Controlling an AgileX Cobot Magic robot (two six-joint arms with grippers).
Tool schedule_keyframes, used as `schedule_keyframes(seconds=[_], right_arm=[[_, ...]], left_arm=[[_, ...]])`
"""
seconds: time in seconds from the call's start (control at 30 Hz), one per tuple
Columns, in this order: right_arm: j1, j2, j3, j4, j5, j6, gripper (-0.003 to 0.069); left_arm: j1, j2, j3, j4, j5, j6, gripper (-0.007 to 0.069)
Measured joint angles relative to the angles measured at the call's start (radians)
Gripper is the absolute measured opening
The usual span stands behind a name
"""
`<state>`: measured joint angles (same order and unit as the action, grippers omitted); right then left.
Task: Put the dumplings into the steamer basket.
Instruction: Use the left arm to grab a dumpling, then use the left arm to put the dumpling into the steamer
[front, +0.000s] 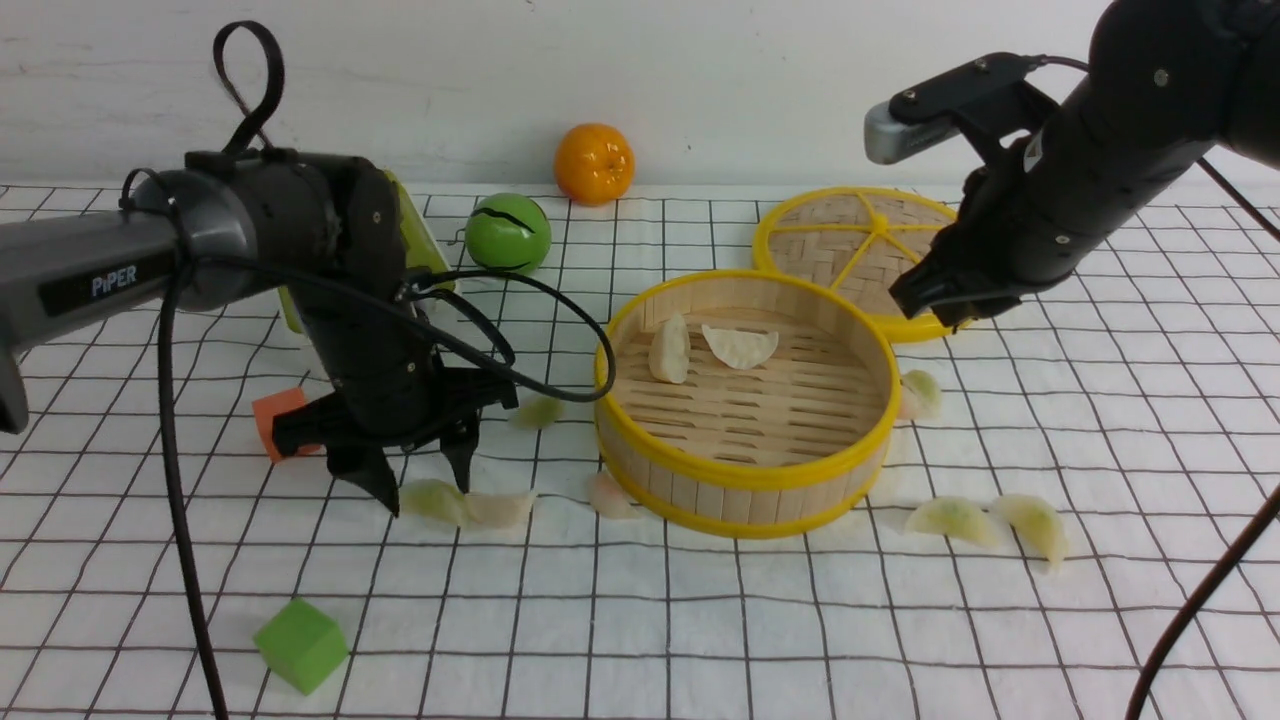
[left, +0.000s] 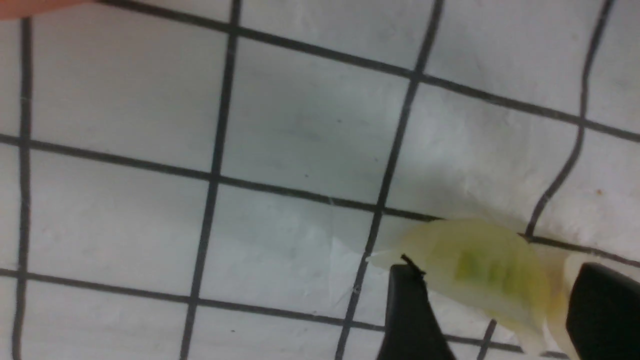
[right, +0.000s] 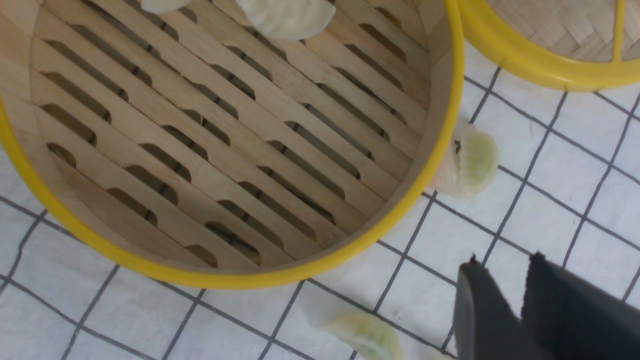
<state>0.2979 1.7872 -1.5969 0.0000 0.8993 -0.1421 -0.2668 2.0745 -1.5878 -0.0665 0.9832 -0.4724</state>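
You had just two dumplings (front: 740, 345) in the steamer basket (front: 745, 478) and eight scattered around it on the counter (front: 700, 620), with your left claw (front: 428, 493) spread open astride a greenish dumpling (front: 440, 504) and your right claw (front: 935, 300) barely parted, empty, beside the basket.

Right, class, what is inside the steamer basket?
Two dumplings lie on its floor, toward the far wall. From the front, the basket's near wall covers a floor strip.
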Motion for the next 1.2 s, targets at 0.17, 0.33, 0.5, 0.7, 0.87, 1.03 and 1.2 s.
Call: schedule_keyframes(seconds=[0.17,0.33,0.5,0.7,0.87,1.03,1.2], right_arm=[[0.0,0.0,0.0,0.0,0.001,0.0,0.0146],[0.0,0.0,0.0,-0.007,0.001,0.0,0.0147],[0.0,0.0,0.0,-0.012,0.024,0.0,0.015],[-0.01,-0.025,0.001,-0.029,0.08,0.0,0.0153],[-0.018,-0.08,0.001,-0.018,0.1,0.0,0.0155],[-0.018,-0.088,0.001,-0.011,0.145,0.0,0.0156],[-0.018,-0.088,0.001,-0.011,0.134,0.0,0.0156]], left_arm=[[-0.001,0.033,0.0,0.006,-0.023,-0.008,0.0327],[-0.001,0.034,0.0,0.022,-0.025,0.06,0.0204],[-0.002,0.016,0.0,0.022,-0.008,0.172,0.0205],[-0.015,-0.088,-0.108,-0.044,0.057,0.282,0.0205],[-0.113,-0.081,-0.329,-0.13,0.051,0.365,0.0205],[-0.231,0.101,-0.59,-0.139,0.041,0.4,0.0205],[-0.292,0.301,-0.811,-0.128,0.034,0.42,0.0205]])
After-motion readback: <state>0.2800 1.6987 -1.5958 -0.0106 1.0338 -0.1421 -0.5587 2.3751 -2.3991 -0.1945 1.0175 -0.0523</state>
